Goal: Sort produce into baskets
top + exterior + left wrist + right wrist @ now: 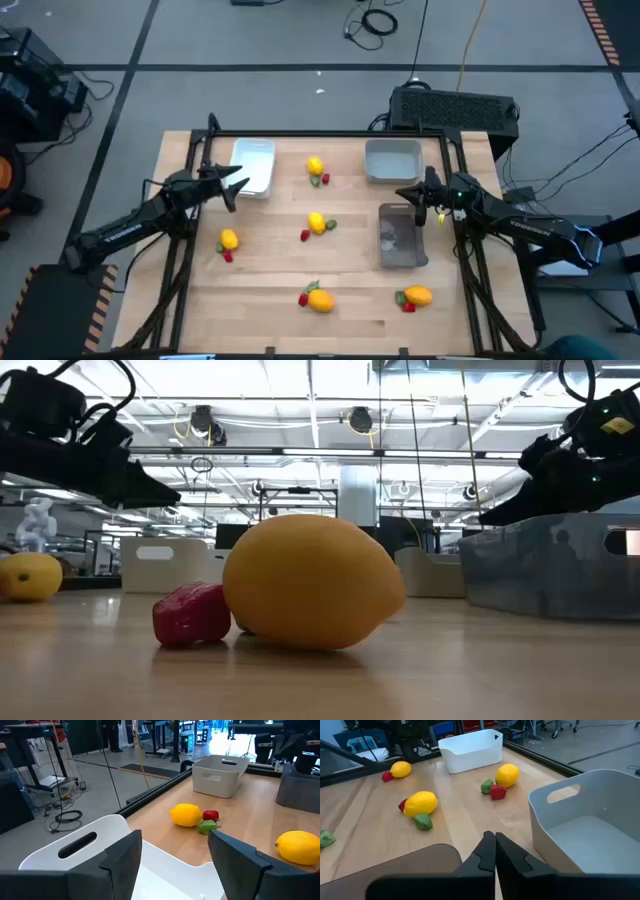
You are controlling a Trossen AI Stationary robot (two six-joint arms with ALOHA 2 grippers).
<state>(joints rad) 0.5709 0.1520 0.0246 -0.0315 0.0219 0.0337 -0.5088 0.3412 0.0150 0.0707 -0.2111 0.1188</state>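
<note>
Left gripper (pixel 172 865) spread over white basket (pixel 253 166), right gripper (pixel 494 851) pressed together, dark basket (pixel 401 236) partly hidden beneath.

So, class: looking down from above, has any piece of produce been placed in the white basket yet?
No: in the high view the white basket shows only its bare floor, and every lemon lies out on the table.

High cam looks down at an angle on the whole table (pixel 250 290). Low cam sits right at tabletop level, super close to one lemon (pixel 310 580), facing the room behind. Left wrist cam peers out over the white basket (pixel 90 845), right wrist cam over the pale grey basket (pixel 590 820). Both wrist views share the middle lemons.
</note>
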